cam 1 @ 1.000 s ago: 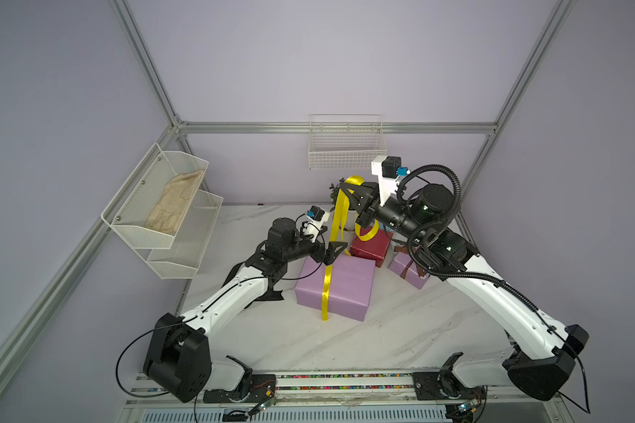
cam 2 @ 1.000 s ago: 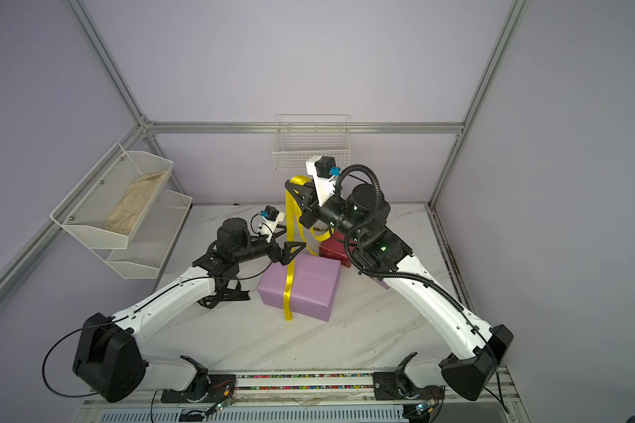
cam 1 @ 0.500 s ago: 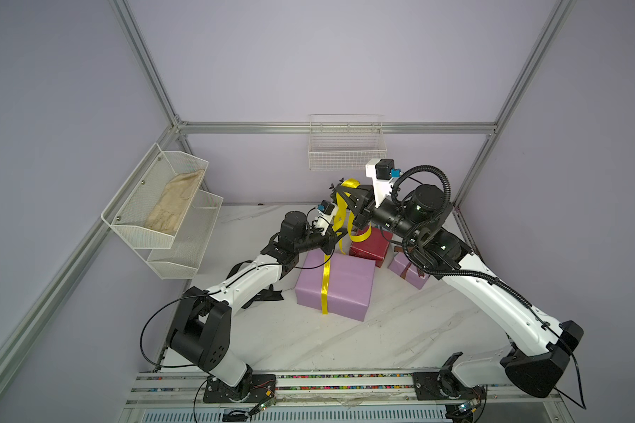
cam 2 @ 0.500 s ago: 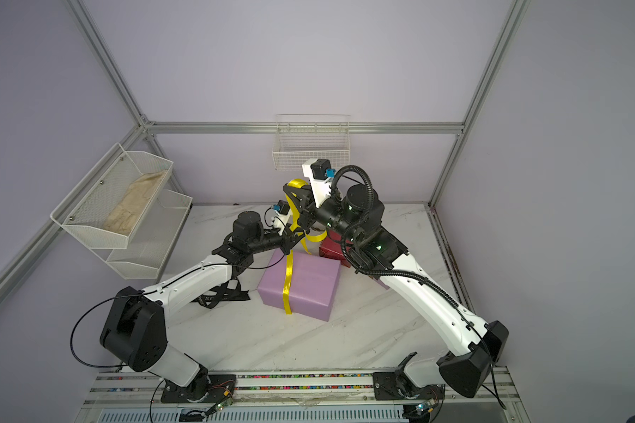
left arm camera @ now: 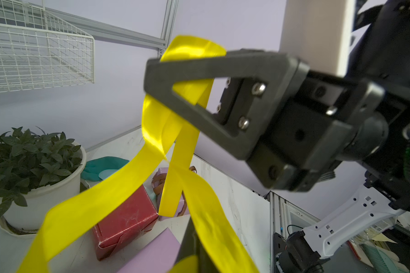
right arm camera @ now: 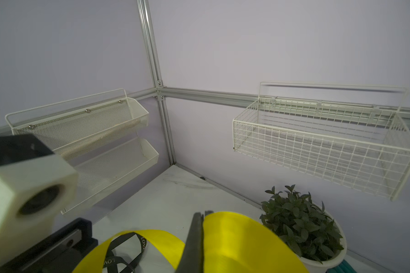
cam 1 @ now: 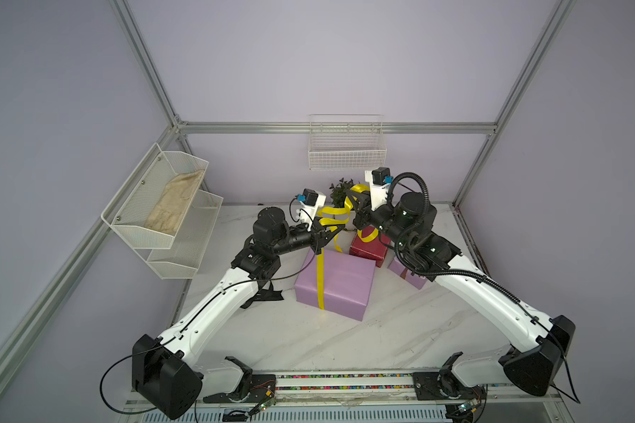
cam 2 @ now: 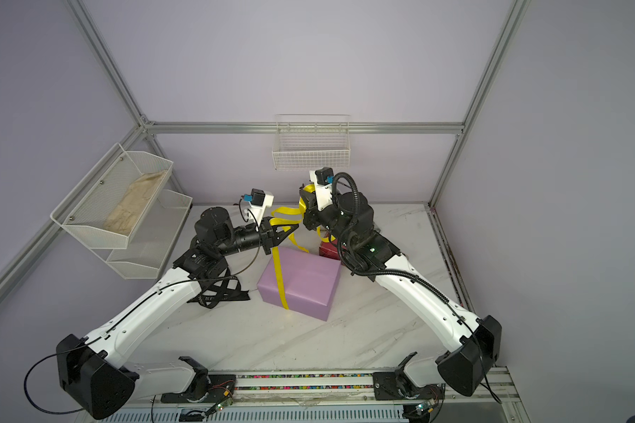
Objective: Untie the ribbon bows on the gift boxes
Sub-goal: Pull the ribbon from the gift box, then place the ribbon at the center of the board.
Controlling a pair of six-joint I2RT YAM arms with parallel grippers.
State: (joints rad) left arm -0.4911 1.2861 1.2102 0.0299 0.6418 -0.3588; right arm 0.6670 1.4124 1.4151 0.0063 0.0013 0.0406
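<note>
The yellow ribbon (cam 1: 331,212) hangs in loose loops between my two grippers, and one band of it still runs over the large lilac box (cam 1: 341,289). My left gripper (cam 1: 337,232) is shut on a lower strand of the yellow ribbon (left arm camera: 128,179) above the box's far edge. My right gripper (right arm camera: 198,218) is shut on an upper loop, higher up and toward the back. The red box (cam 1: 369,249) and the small lilac box (left arm camera: 162,171) with its brown ribbon (left arm camera: 158,185) stand behind. The black ribbon (cam 2: 217,293) lies loose on the table under my left arm.
A white flowerpot with a green plant (right arm camera: 301,227) stands at the back wall, close behind my right gripper. A wire basket (cam 1: 347,154) hangs on the back wall and a two-tier mesh shelf (cam 1: 162,208) on the left wall. A teal object (left arm camera: 104,165) lies beside the pot.
My left arm reached in from the box's edge and its open jaws shut on the yellow ribbon. The strand, taut and upright before, now hangs in slack loops.
</note>
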